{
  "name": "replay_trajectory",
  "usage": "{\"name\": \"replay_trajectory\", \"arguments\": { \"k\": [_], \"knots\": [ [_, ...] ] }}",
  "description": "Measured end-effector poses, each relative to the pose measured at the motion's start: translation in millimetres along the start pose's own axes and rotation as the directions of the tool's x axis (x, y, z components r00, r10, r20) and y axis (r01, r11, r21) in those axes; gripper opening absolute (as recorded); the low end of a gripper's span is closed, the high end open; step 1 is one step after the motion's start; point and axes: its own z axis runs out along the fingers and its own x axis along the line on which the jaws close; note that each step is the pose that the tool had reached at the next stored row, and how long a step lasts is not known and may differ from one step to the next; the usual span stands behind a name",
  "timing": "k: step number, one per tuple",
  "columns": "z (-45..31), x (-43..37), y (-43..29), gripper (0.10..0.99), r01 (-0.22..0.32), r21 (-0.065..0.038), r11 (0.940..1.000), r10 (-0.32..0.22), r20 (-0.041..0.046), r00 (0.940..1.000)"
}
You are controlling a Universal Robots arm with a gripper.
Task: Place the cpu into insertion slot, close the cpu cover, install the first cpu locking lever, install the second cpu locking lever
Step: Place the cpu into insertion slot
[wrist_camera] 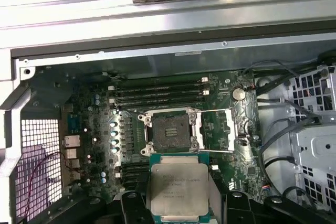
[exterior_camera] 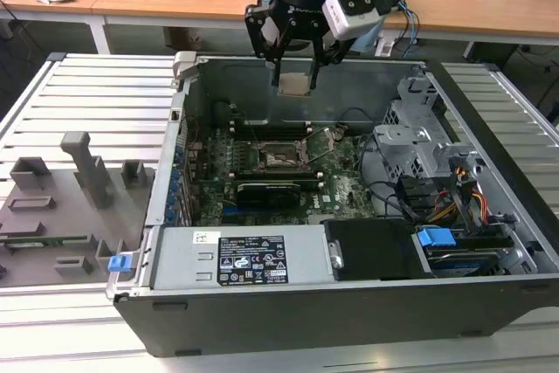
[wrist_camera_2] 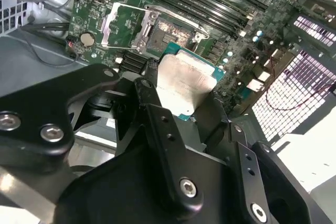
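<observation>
Step in hand: placing the cpu (exterior_camera: 293, 86). The gripper (exterior_camera: 296, 84) is clenched on it, one finger on each opposite edge, metal top up. In the exterior view it hangs high over the open computer case (exterior_camera: 262, 307), well above the motherboard (exterior_camera: 341, 189).

The insertion slot (wrist_camera: 170, 132) is bare, no chip in it. The cpu cover (wrist_camera_2: 109, 23) looks swung open to one side of the slot, so the way down seems free. In the first wrist view the cpu (wrist_camera: 178, 187) sits near the slot but off to one side of it, not over it yet.

Judgement, how to do it well:
- Get the chip square over the slot before you drop; line its edges up with the socket frame.
- Keep it flat. A tilt likely lands one corner first and risks the contacts.
- Corner mark and notches: can't tell orientation from these views, so check it.
- Watch the finger (wrist_camera_2: 152, 85) on the cover side; it could clip the raised frame.
- Go down slow and let go only once the chip is seated, never from height.
- Don't press it in.
</observation>
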Motion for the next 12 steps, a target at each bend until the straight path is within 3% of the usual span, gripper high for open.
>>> {"name": "replay_trajectory", "arguments": {
  "k": [2, 12],
  "knots": [
    [0.0, 0.0, 0.0, 0.529, -0.043, -0.001, 0.9991, 0.043, 0.0038, 0.9991],
    [0.2, 0.0, 0.0, 0.529, -0.092, -0.002, 0.9958, 0.092, 0.0082, 0.9957]
  ]
}}
